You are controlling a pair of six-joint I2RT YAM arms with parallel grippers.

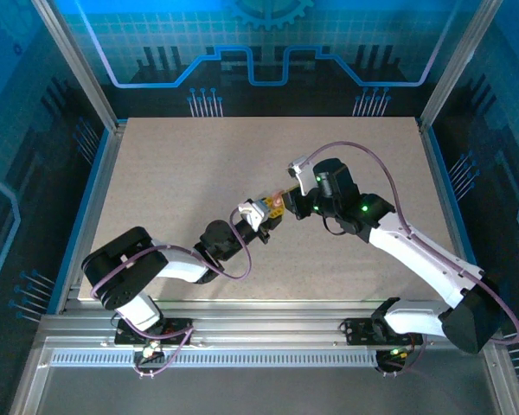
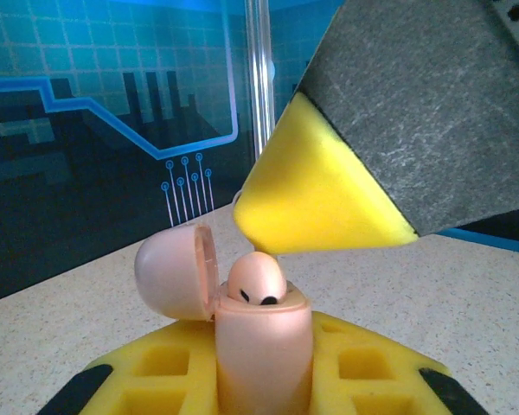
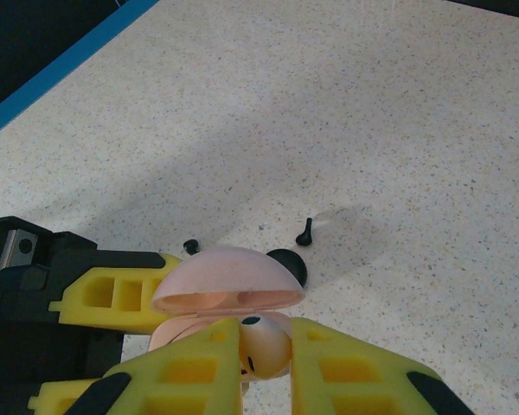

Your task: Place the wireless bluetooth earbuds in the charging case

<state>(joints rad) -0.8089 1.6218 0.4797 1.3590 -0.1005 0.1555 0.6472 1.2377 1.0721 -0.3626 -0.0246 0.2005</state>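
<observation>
We are at the seating step. Our left gripper [image 1: 258, 214] is clamped on the body of the pale pink, egg-shaped plastic charging case [image 2: 264, 346] and holds it upright above the speckled pale table top [image 3: 372, 104]. The case's rounded hinged lid [image 2: 169, 277] is swung open to one side. A tiny pale pink earbud [image 2: 258, 278] sits in the mouth of the case, directly under our right fingertips, its domed top standing proud of the rim. Our right gripper [image 3: 265, 333] comes in from above with its yellow fingers drawn almost together, tips right at the top of the earbud; we cannot tell whether they pinch it or merely rest on it. We judge that the next move calls for a further parting of the right jaws, which are already opening, and a straight lift. The tight edge is the open lid, just beside our right fingertips, so any sideways drift could knock it or tip the case in the left grip. The left fingers flank the case just below its rim, leaving little depth to descend. Everywhere else there is open table, with the frame rails well apart from both grippers. Beyond the right fingertips a small black stemmed piece [image 3: 305, 232], probably a black earbud, lies on the table. A rounded black thing [image 3: 287, 264] that we cannot identify sits half hidden behind the lid.
</observation>
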